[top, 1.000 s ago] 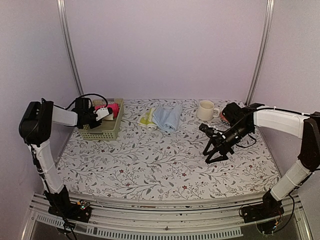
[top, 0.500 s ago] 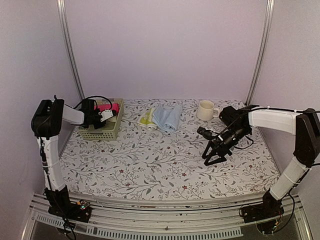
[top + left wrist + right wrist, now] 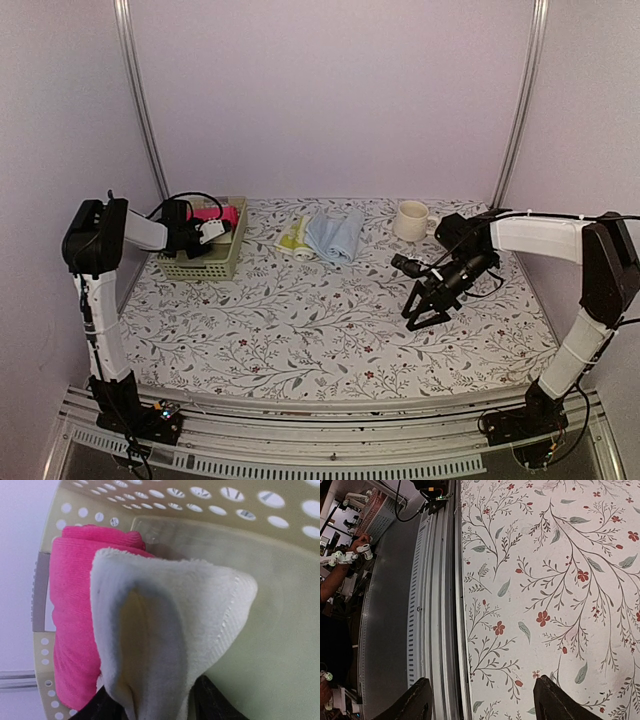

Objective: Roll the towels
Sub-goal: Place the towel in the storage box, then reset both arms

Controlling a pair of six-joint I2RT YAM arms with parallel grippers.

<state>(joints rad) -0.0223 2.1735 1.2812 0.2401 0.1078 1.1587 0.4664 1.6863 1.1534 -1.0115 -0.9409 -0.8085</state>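
Note:
In the left wrist view a rolled cream-white towel (image 3: 165, 630) lies in the pale green basket (image 3: 280, 630), next to a rolled hot pink towel (image 3: 72, 625). My left gripper (image 3: 157, 707) has a black finger on each side of the cream roll's near end. Whether they still press it I cannot tell. From above, the left gripper (image 3: 205, 230) reaches into the basket (image 3: 205, 265) at the back left. A light blue towel (image 3: 335, 235) and a pale yellow-green towel (image 3: 293, 237) lie at the back centre. My right gripper (image 3: 420, 318) hovers open over the cloth on the right, holding nothing.
A cream mug (image 3: 410, 220) stands at the back right, behind the right arm. The flowered tablecloth (image 3: 560, 580) ends at the metal front rail (image 3: 435, 605), which shows below the right gripper (image 3: 480, 700).
The left arm has swung in and lowered the cream towel into the basket beside the pink one. The right gripper has drifted slightly left and nearer.

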